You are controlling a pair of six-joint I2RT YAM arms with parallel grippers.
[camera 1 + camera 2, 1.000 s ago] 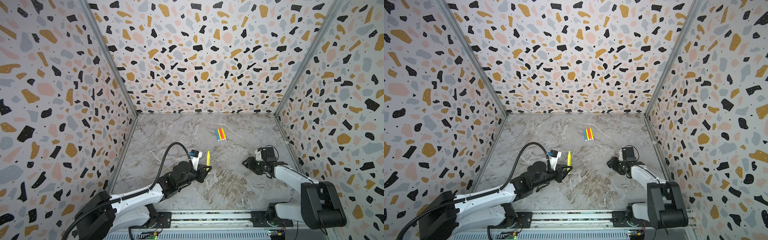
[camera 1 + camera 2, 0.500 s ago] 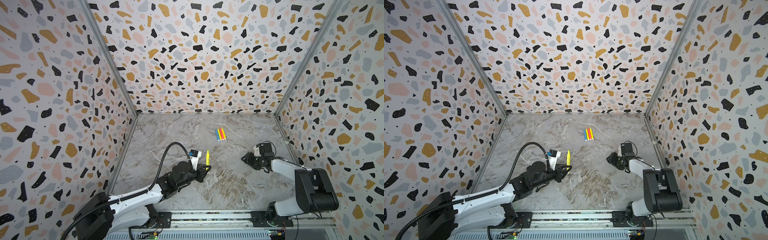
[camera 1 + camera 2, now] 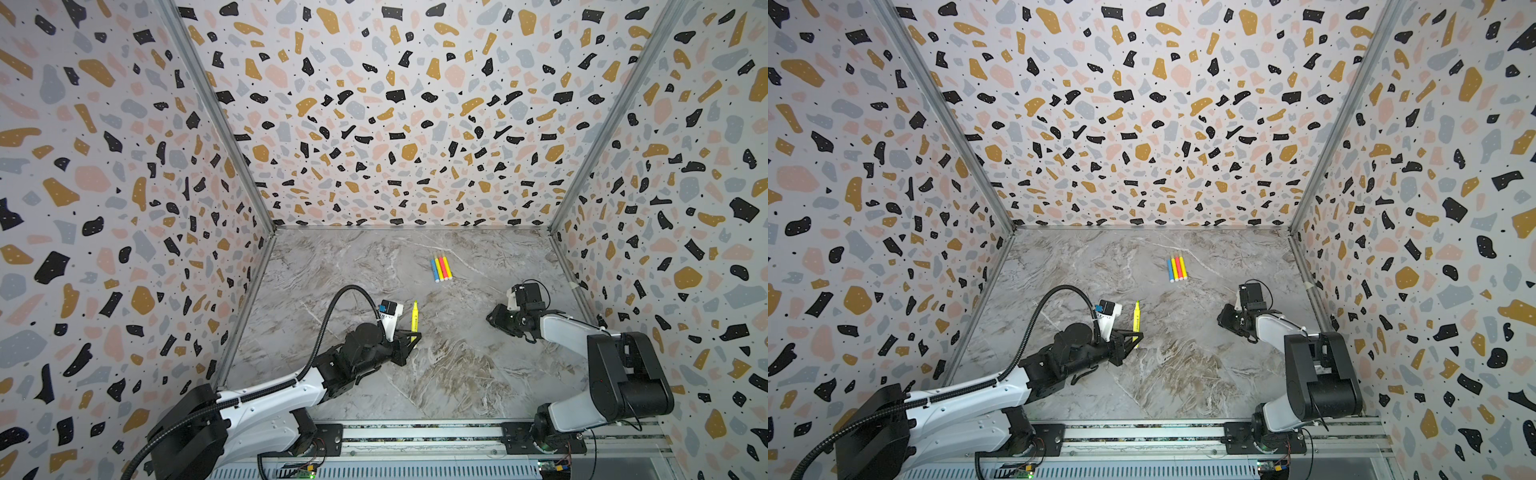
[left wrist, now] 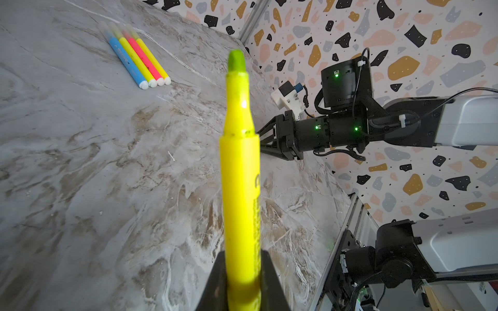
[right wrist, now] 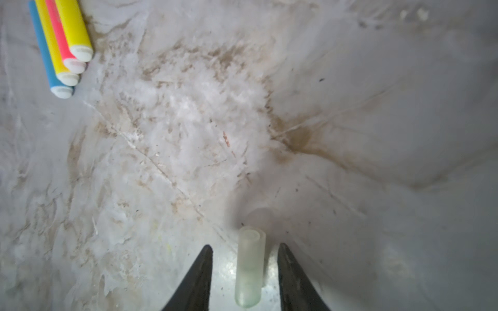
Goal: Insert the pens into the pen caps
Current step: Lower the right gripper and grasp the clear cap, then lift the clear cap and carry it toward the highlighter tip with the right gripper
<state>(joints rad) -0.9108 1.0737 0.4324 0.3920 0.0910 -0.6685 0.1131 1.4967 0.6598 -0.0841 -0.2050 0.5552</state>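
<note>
My left gripper (image 3: 412, 337) (image 3: 1134, 337) (image 4: 241, 269) is shut on the lower barrel of a yellow pen (image 3: 414, 316) (image 3: 1136, 319) (image 4: 239, 175). Its bare green tip points toward the back wall. A clear pen cap (image 5: 249, 266) lies on the marble floor between the jaws of my right gripper (image 3: 493, 320) (image 3: 1223, 320) (image 5: 244, 245). Those jaws are open, with a gap on each side of the cap. Several short pens (image 3: 441, 268) (image 3: 1177, 269) (image 4: 137, 58) (image 5: 60, 45), blue, yellow, pink-red and yellow, lie side by side farther back.
Patterned walls (image 3: 124, 208) close in the marble floor (image 3: 457, 374) on three sides. A metal rail (image 3: 415, 432) with both arm bases runs along the front edge. In the left wrist view, the right arm (image 4: 336, 129) reaches in close beside the held pen.
The right arm's elbow has swung inward and back, and its gripper has edged slightly toward the back wall. The left arm and its yellow pen have stayed still.
</note>
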